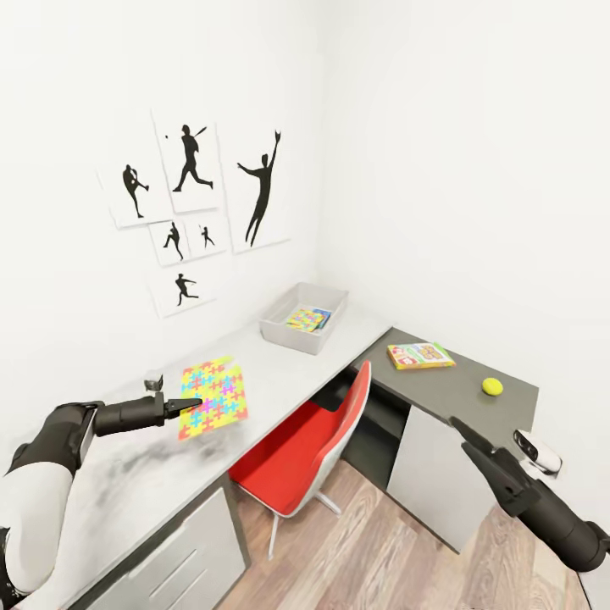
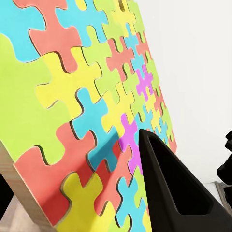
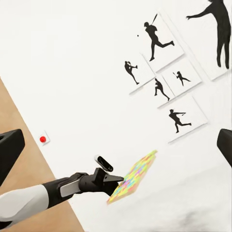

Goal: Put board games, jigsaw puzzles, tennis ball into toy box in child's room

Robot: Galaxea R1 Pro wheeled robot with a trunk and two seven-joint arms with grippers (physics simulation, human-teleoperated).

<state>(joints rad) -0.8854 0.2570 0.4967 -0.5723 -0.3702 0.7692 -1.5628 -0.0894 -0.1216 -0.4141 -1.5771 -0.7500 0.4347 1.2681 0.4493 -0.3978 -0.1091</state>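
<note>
Above the desk (image 1: 127, 483), left tool (image 1: 193, 404) clamped on the edge of a jigsaw puzzle (image 1: 213, 396), sheet lifted and tilted; toy box (image 1: 288, 330) farther along the desk, holding colourful flat toys; right tool (image 1: 462, 426) with fingers apart, holding nothing

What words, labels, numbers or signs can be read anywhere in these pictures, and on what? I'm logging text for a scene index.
No readable text.
Flat green, yellow and red printed board game on the dark-grey side unit: print too small to read.
Colourful items inside the light-grey toy box: too small to read.
Multicoloured jigsaw puzzle held by the left gripper: plain colours only.
Black silhouette wall pictures: figures, no lettering.
</note>
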